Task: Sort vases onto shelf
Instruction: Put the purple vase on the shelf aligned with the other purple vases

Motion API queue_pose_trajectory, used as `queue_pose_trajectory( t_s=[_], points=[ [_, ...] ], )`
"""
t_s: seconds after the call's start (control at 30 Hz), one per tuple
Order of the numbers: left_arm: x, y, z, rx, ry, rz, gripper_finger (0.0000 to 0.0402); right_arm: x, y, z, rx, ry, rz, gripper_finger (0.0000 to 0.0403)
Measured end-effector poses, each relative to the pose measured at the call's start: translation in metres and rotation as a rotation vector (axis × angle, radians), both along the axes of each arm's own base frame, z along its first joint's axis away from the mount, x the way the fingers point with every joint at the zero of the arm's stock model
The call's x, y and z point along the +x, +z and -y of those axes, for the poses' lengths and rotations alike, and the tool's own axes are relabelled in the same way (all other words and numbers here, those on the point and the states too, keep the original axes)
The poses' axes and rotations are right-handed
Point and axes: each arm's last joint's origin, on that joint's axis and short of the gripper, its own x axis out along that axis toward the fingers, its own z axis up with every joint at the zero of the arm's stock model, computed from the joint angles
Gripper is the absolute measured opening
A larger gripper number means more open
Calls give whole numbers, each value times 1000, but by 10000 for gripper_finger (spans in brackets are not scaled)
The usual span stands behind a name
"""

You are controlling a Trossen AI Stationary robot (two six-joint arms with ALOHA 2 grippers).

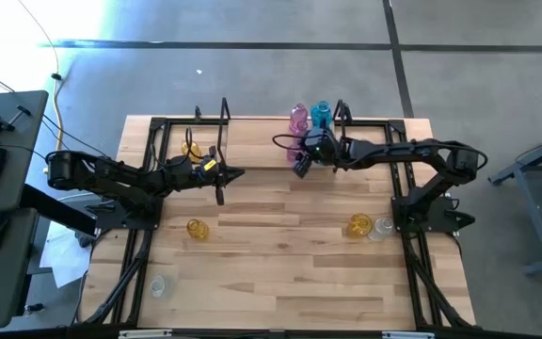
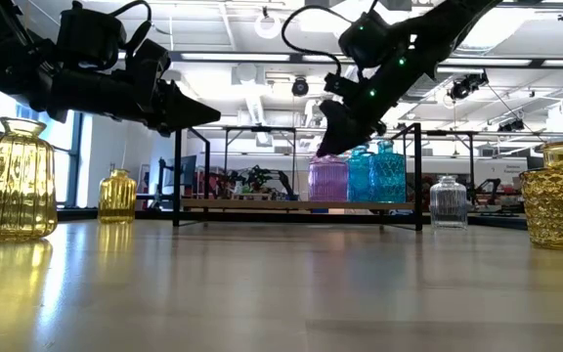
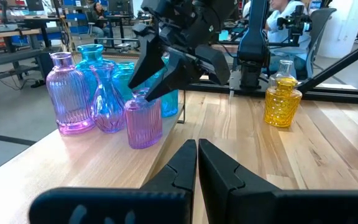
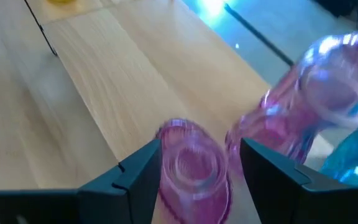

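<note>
The shelf point(image 1: 252, 141) is a light board in a black rod frame at the table's far side. At its right end, pink and blue vases point(image 3: 70, 99) point(image 3: 109, 106) stand grouped on their bases. In front of them stands a small pink vase point(image 3: 143, 121). My right gripper point(image 4: 201, 152) is open and slants down over that vase, a finger on each side of its neck. My left gripper point(image 3: 197, 146) is shut on nothing and points level toward the group from the table's left, well short of it. One amber vase point(image 1: 192, 149) stands on the tabletop, left of the shelf. My right gripper has its open fingers on either side of the small pink vase's neck point(image 4: 188, 140), coming from above at a slant. A gap shows beside one finger point(image 4: 266, 168). I cannot tell whether the other finger point(image 4: 138, 171) touches the glass. The vase stands upright on the shelf board.
On the tabletop stand another amber vase point(image 1: 197, 228) at the left, an amber vase point(image 1: 360, 226) beside a clear one point(image 1: 381, 227) at the right, and a clear one point(image 1: 158, 284) near the front left. The shelf's black posts point(image 2: 419, 176) rise beside the grouped vases.
</note>
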Motion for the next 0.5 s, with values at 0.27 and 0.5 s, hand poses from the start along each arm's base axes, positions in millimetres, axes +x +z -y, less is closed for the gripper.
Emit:
queue_pose_trajectory(
  t_s=[0.27,0.5],
  points=[
    [0,0,0,0,0,0,7,13,23,-8,-103,115,-36,201],
    [0,0,0,0,0,-1,7,9,13,-24,-72,164,-176,150]
  ],
)
